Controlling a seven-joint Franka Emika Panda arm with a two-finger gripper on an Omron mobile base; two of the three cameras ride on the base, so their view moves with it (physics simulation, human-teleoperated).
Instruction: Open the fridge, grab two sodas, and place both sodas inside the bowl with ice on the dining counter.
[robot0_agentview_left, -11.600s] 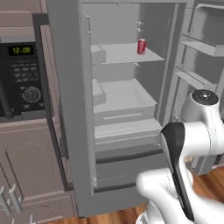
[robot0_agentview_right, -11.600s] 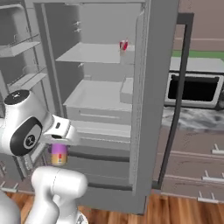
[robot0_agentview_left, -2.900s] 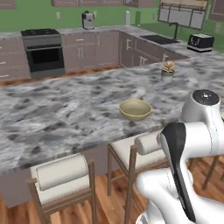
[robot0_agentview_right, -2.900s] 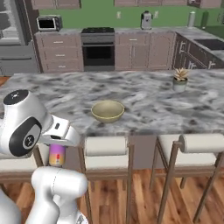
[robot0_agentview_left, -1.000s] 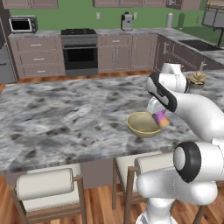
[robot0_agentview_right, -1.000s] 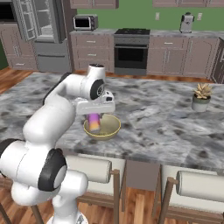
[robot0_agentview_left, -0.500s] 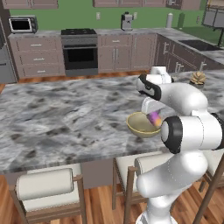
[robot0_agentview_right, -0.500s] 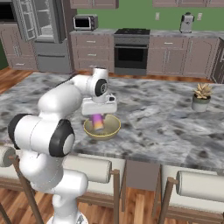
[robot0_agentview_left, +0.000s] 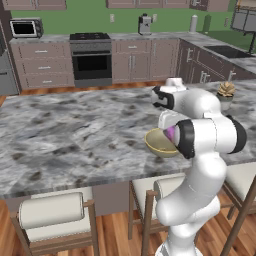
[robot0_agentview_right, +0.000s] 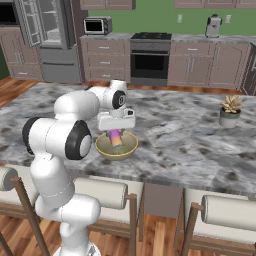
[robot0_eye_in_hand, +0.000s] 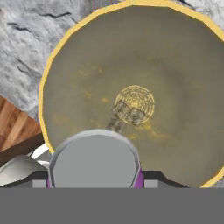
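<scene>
Purple soda in my pincer, held over the bowl.

My gripper (robot0_agentview_right: 116, 131) is clamped partway closed on the purple-magenta soda (robot0_agentview_right: 116, 138), the can hanging tilted below the hand with its pale top (robot0_eye_in_hand: 93, 158) up against the camera. Directly beneath sits the tan-yellow bowl (robot0_agentview_right: 102, 148), its rim ringing the can in my hand view. The bowl rests on the marbled dining counter (robot0_agentview_left: 75, 135), near its stool-side edge; a stool (robot0_agentview_left: 52, 217) stands below. The fridge (robot0_agentview_right: 47, 37) stands far back, a door open.

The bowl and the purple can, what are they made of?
The bowl looks like glazed pottery: smooth tan walls, brighter yellow rim, speckled inside, though that's a guess. The purple can looks like painted metal: a flat, dull grey top and coloured sides.
</scene>
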